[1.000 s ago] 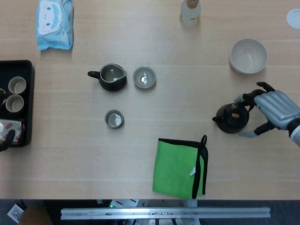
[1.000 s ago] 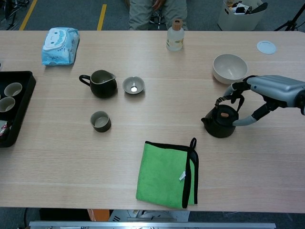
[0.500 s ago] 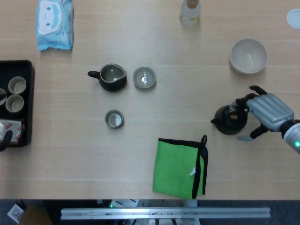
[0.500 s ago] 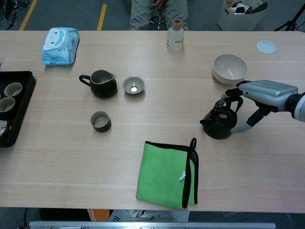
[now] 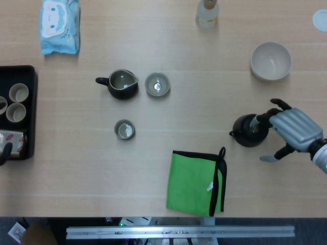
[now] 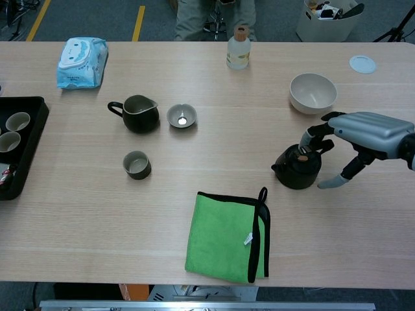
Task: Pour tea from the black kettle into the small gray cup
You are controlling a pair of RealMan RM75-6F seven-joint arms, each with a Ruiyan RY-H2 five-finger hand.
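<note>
The black kettle (image 5: 249, 130) (image 6: 297, 169) stands upright on the table at the right, spout pointing left. My right hand (image 5: 297, 129) (image 6: 371, 129) is just to its right. Its dark fingertips (image 6: 318, 135) curl onto the kettle's handle, while the thumb (image 6: 331, 182) juts out toward the table's near edge, clear of the kettle body. The small gray cup (image 5: 124, 129) (image 6: 137, 164) sits well to the left, mid-table. Of my left hand, only a dark tip (image 5: 3, 153) shows at the left edge in the head view, beside the tray.
A black pitcher (image 5: 121, 84) and a small gray dish (image 5: 157, 84) stand behind the cup. A green cloth (image 5: 196, 181) lies near the front edge. A white bowl (image 5: 271, 61), a bottle (image 5: 207, 13), a wipes pack (image 5: 60, 25) and a black tray (image 5: 33, 112) holding cups are also here.
My right hand has drawn back toward the near edge and its thumb has swung away from the kettle. The kettle has shifted slightly left. The dark tip at the left edge is in about the same place.
</note>
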